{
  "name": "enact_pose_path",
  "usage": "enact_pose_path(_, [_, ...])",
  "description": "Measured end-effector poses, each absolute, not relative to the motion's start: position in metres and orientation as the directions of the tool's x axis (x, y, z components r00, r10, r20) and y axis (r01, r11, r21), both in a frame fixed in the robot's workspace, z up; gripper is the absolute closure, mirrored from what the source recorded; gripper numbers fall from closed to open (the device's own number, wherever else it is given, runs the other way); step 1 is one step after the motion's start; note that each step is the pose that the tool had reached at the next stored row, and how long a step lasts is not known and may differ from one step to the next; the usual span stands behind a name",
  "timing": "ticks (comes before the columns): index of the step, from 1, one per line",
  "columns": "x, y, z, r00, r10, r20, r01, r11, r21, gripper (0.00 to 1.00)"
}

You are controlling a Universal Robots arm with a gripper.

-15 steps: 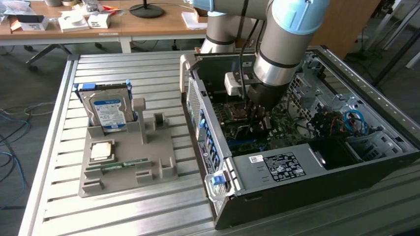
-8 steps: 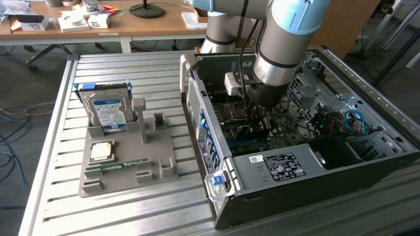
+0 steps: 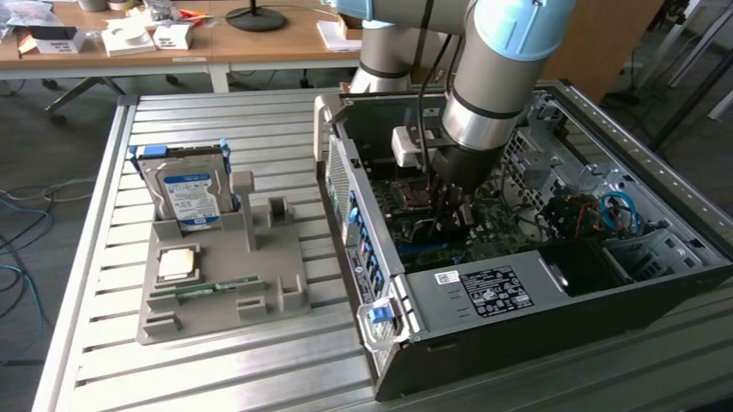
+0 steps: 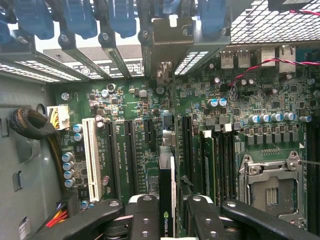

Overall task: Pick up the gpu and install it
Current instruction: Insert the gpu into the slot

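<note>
The pickup is done: the claw [image 4: 167, 212] is clamped on the gpu [image 4: 167, 172], which it holds edge-on inside the open case [image 3: 481, 287], down over the motherboard [image 4: 130, 130] and in line with one of its long slots. Whether the card is pressed fully home in that slot I cannot tell, so I judge the install as under way, not finished. On the exterior view's left, the holder [image 3: 218, 283] on the surface [image 3: 206, 369] carries the hard drive [image 3: 189, 193] and memory stick [image 3: 206, 287].
</note>
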State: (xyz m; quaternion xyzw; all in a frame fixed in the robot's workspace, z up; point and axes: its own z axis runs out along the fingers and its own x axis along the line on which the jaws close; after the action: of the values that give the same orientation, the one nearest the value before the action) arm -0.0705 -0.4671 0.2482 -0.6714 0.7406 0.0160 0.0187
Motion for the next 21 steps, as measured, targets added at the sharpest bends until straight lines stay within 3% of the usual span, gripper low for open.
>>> enact_pose_path(21, [-0.0709,-0.4671,0.2482,-0.098,-0.994,-0.049,-0.995,0.098,-0.002,0.74])
